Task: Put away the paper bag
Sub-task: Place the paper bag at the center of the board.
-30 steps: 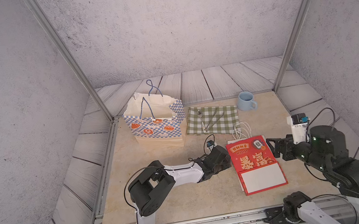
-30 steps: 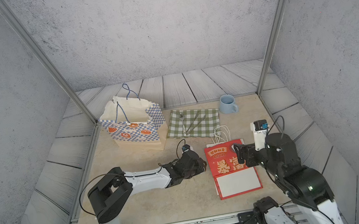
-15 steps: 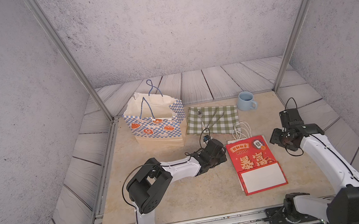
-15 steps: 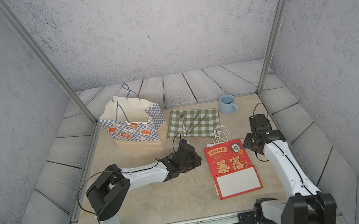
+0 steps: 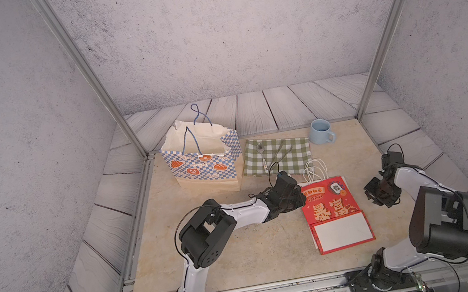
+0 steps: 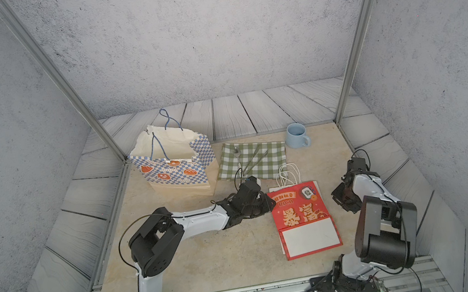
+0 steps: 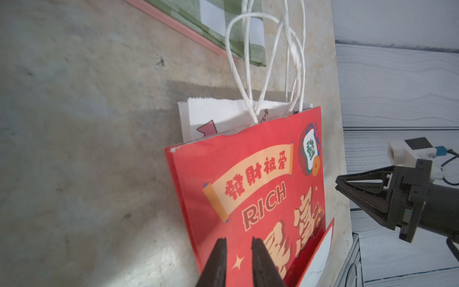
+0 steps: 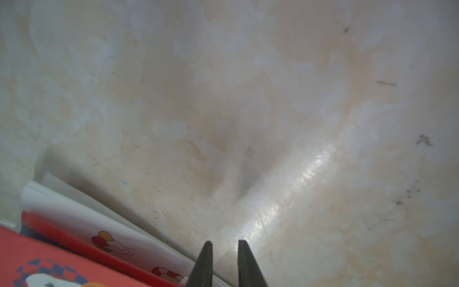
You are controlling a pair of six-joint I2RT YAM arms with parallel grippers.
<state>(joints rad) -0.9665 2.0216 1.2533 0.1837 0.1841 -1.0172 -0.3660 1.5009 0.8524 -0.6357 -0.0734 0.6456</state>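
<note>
The red paper bag (image 5: 329, 201) (image 6: 297, 207) lies flat on the table, its white-lined bottom folded over at the near end and its white handles pointing to the back. My left gripper (image 5: 301, 200) (image 7: 238, 239) hovers low over the bag's left edge (image 7: 248, 179), jaws a narrow gap apart with nothing between them. My right gripper (image 5: 371, 194) (image 8: 224, 241) is just right of the bag (image 8: 49, 261), over bare table. Its jaws also stand a narrow gap apart, empty. A blue checked paper bag (image 5: 203, 164) (image 6: 176, 172) stands open at the back left.
A green checked cloth (image 5: 276, 155) with a spoon and other cutlery on it lies behind the red bag. A light blue mug (image 5: 320, 132) stands at the back right. Metal frame posts rise at both back corners.
The right arm came down low over the table right of the red bag. Both grippers narrowed. The left gripper shifted slightly toward the bag's top-left edge.
</note>
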